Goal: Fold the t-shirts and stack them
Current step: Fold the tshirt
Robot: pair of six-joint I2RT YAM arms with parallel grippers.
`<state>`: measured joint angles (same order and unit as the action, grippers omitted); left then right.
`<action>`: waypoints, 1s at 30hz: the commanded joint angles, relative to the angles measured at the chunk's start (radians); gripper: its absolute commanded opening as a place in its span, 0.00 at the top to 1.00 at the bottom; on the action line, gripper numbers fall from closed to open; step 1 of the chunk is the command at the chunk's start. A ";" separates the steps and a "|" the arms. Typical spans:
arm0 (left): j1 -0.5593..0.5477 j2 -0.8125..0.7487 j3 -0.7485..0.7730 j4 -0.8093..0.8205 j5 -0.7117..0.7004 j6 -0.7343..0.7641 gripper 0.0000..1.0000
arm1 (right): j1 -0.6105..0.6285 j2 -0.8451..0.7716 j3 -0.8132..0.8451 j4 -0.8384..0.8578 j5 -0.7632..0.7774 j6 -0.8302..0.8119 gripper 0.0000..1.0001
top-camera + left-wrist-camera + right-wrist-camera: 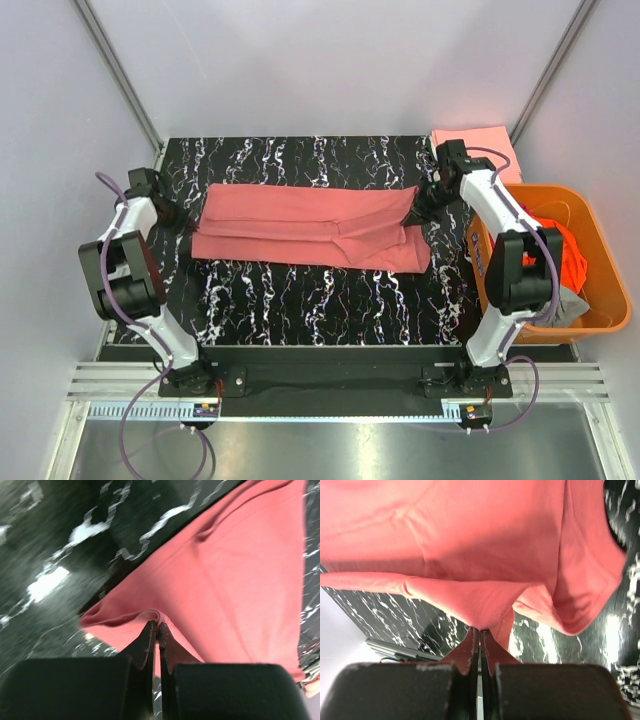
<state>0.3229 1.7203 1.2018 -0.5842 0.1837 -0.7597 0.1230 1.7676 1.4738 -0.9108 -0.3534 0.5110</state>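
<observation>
A salmon-pink t-shirt [310,225] lies stretched lengthwise across the black marbled table [300,300], folded into a long band. My left gripper [188,218] is shut on its left edge; in the left wrist view the cloth [235,580] bunches at the closed fingertips of that gripper [156,625]. My right gripper [424,197] is shut on the far right corner, where the fabric [470,540] hangs from that gripper's closed tips [480,630]. A paler peach-pink t-shirt [482,145] lies folded at the back right corner.
An orange plastic basket [600,322] stands right of the table, holding a bright orange shirt [572,255] and a grey one [570,305]. White walls close in the back and sides. The right arm's links reach over the basket's left rim.
</observation>
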 commanded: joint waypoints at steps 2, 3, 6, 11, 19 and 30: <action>-0.019 0.058 0.108 0.038 0.011 -0.033 1.00 | -0.025 0.070 0.100 0.001 -0.024 -0.028 1.00; -0.019 0.068 0.117 0.038 0.013 -0.035 1.00 | -0.029 0.079 0.121 0.001 -0.024 -0.029 1.00; -0.021 0.116 0.154 0.038 0.017 -0.044 1.00 | -0.045 0.121 0.160 0.001 -0.032 -0.032 1.00; -0.027 0.165 0.215 0.038 0.026 -0.059 1.00 | -0.057 0.176 0.212 -0.005 -0.045 -0.045 1.00; -0.039 0.236 0.275 0.038 0.037 -0.072 1.00 | -0.072 0.234 0.253 -0.008 -0.059 -0.045 1.00; -0.036 0.291 0.294 0.037 0.033 -0.076 1.00 | -0.080 0.331 0.338 -0.008 -0.073 -0.046 1.00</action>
<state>0.2829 1.9930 1.4502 -0.5766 0.2073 -0.8227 0.0528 2.0850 1.7519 -0.9161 -0.4118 0.4816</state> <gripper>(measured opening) 0.034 0.012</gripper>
